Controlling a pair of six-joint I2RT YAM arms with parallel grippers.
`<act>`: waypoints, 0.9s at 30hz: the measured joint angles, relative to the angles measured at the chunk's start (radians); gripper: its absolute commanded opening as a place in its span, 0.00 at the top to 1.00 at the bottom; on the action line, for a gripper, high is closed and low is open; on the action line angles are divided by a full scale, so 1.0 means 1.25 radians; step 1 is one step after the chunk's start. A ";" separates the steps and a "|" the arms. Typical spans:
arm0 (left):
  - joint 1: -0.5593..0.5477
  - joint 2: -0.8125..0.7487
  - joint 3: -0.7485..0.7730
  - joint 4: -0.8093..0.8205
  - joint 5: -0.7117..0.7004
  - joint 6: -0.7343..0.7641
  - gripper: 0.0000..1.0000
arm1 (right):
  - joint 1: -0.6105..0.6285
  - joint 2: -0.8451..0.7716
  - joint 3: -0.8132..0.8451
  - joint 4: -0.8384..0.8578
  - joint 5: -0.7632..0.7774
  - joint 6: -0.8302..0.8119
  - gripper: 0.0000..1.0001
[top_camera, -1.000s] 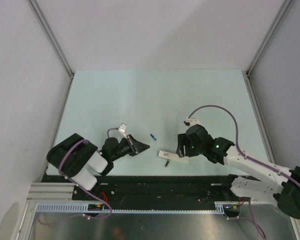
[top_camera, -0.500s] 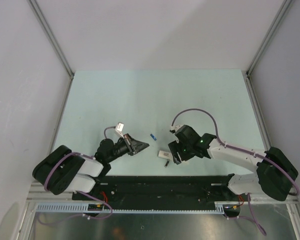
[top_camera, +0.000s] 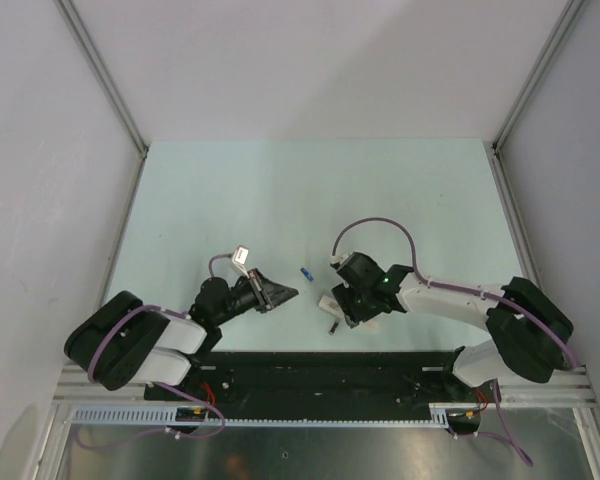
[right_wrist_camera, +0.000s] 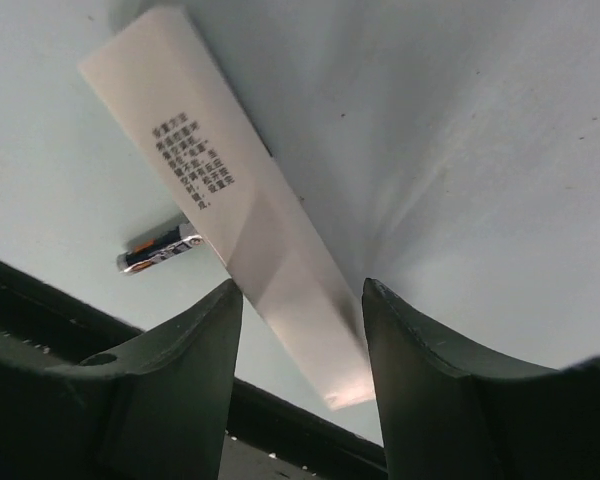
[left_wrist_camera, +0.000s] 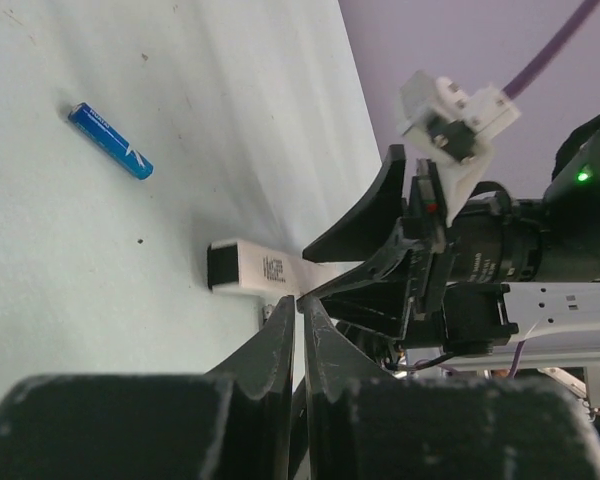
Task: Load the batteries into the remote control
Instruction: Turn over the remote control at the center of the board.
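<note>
The remote control [right_wrist_camera: 215, 185] is a slim white plastic bar lying flat on the bench [top_camera: 280, 200]. I judge it light, stiff and smooth, so it will probably skid or pivot rather than bend. The best hold looks to be across its narrow width, on the two long edges. A hold close to one end leaves the rest hanging free, and the bar may then swing.

The right gripper [right_wrist_camera: 302, 290] comes down over the middle part of the remote control. Its jaws are apart and straddle the bar, one on each long edge. A gap shows on at least one side, so nothing is gripped yet. The left gripper [left_wrist_camera: 302, 325] points at the dark end of the remote control from nearby. Its fingers are drawn together to a thin slit, and nothing can be seen between them.

Only two batteries are visible. A dark battery [right_wrist_camera: 160, 247] lies against the remote control's long edge, on the side towards the arm bases; I cannot tell whether it touches. A blue battery [left_wrist_camera: 110, 141] lies on the far side of the remote control, clearly apart. Both are tiny, hard and round, so they are likely to roll at a nudge. Each is best pinched across its middle.

The bench top is pale green, matte and flat, with a few specks. Plain pale walls [top_camera: 70, 150] stand well away from the remote control on three sides. On its near side, just beyond the dark battery, runs a black rail [top_camera: 310, 365], which leaves little room there.
</note>
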 measured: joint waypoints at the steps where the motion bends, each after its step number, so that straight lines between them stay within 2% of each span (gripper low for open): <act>1: 0.000 -0.001 0.000 -0.003 0.000 0.000 0.90 | 0.005 0.013 0.000 -0.002 0.006 0.001 0.44; 4: 0.000 -0.010 0.000 -0.009 0.000 0.000 0.90 | 0.015 0.040 0.000 -0.010 0.019 0.002 0.44; 6: 0.000 -0.018 0.000 -0.010 0.000 0.000 0.90 | 0.019 0.044 0.001 -0.010 0.027 0.004 0.51; 9: 0.000 -0.021 0.000 -0.011 0.000 0.000 0.90 | 0.021 0.045 0.001 -0.011 0.033 0.009 0.71; 10: 0.000 -0.021 0.000 -0.011 0.000 0.000 0.90 | 0.021 0.045 0.001 -0.010 0.036 0.009 0.81; 11: 0.000 -0.022 0.000 -0.012 0.000 0.000 0.84 | 0.021 0.045 0.001 -0.010 0.040 0.013 0.86; 14: 0.001 -0.026 0.000 -0.014 -0.002 -0.005 0.59 | 0.021 0.045 0.001 -0.009 0.051 0.028 0.99; 16: 0.002 -0.029 0.000 -0.016 -0.008 -0.014 0.49 | 0.021 0.041 0.001 -0.011 0.061 0.037 1.00; 17: 0.002 -0.034 0.000 -0.018 -0.009 -0.021 0.38 | 0.020 0.036 0.001 -0.013 0.066 0.047 1.00; 19: 0.003 -0.053 -0.001 -0.025 -0.013 -0.031 0.22 | 0.009 0.013 0.000 -0.014 0.067 0.063 1.00; 20: 0.003 -0.073 -0.001 -0.032 -0.015 -0.042 0.08 | -0.001 -0.009 -0.001 -0.014 0.059 0.073 1.00; 23: 0.004 -0.146 -0.002 -0.031 -0.016 -0.063 0.05 | -0.033 -0.096 -0.003 0.009 0.010 0.106 1.00; 25: 0.005 -0.185 0.000 -0.028 -0.013 -0.072 0.07 | -0.063 -0.164 -0.012 0.066 -0.069 0.138 1.00; 27: 0.005 -0.204 0.011 -0.029 0.000 -0.076 0.14 | -0.084 -0.212 -0.024 0.130 -0.139 0.168 1.00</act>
